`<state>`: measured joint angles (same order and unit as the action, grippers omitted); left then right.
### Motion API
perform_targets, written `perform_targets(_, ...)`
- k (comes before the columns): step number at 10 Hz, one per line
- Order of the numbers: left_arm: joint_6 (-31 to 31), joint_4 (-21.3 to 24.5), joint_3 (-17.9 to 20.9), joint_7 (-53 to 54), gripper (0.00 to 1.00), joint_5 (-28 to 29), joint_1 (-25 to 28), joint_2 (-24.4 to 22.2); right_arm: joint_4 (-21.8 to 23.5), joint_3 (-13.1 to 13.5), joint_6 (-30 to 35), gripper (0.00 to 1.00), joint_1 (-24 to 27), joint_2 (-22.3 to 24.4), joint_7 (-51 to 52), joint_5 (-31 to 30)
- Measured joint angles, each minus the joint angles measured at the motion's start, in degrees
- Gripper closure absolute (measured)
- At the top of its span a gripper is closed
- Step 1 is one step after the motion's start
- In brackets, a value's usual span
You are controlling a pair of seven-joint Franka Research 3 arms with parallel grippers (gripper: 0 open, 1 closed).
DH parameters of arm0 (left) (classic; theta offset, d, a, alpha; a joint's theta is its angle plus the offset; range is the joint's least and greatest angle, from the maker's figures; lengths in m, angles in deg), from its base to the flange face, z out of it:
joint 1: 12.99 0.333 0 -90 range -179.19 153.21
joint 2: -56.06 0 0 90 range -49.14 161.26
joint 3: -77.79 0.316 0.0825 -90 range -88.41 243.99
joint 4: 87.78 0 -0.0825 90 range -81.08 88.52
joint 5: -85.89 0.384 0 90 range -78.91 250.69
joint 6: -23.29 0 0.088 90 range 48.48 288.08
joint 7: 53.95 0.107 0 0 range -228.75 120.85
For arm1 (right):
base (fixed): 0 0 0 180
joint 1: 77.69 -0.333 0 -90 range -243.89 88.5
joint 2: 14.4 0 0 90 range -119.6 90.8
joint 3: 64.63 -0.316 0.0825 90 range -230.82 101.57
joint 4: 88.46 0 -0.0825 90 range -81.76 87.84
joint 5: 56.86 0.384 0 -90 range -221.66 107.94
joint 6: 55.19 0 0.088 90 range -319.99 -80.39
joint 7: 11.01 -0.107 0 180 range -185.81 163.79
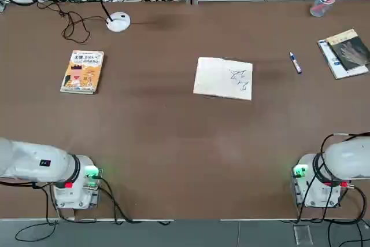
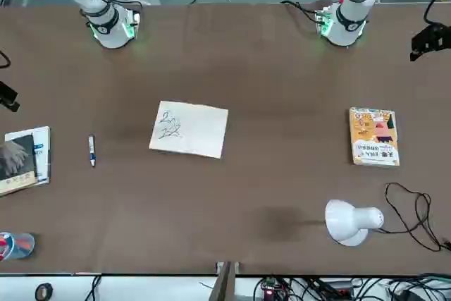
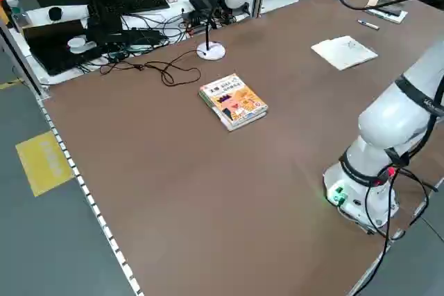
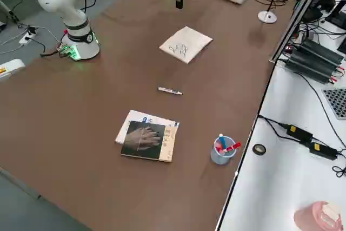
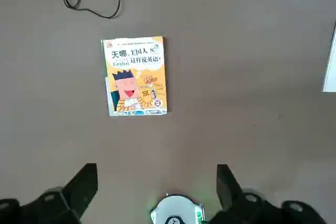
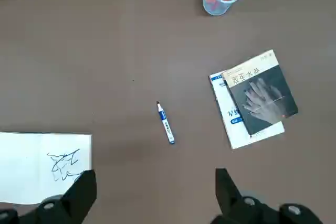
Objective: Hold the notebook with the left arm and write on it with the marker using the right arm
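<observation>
1. In the top view, the left arm (image 1: 40, 166) is seen parked at the lower left; its gripper (image 5: 157, 192) is held released above the table (image 1: 173, 143), grasping nothing.
2. The notebook (image 1: 224, 78) is laid flat right of centre, long axis left-right, scribbles at its right end.
3. The marker (image 1: 295, 62) is found to its right, apart, lying diagonally from upper left to lower right.
4. The right arm (image 1: 341, 166) is parked at the lower right; its gripper (image 6: 156, 192) is spread wide, empty.

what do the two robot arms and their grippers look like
Both arms are glossy white with bulky rounded joints. The left arm and the right arm sit on pale bases lit by green lights with small red parts, and black cables trail from them. The left gripper and right gripper have black fingers.
</observation>
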<state>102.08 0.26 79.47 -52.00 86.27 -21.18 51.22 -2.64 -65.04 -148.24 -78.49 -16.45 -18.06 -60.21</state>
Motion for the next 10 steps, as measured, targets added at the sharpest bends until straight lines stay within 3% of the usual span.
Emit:
perform_targets(6,0.0,-0.6,-0.6,-0.3,0.0,0.0,-0.6,0.0,0.0,0.0,0.0,0.0,0.0,0.0,0.0,0.0)
perform_targets(10,0.0,-1.1,-6.1,-8.0,0.0,-2.6,-1.1,0.1,0.0,0.0,-0.1,0.0,0.0,0.0,0.0,0.0)
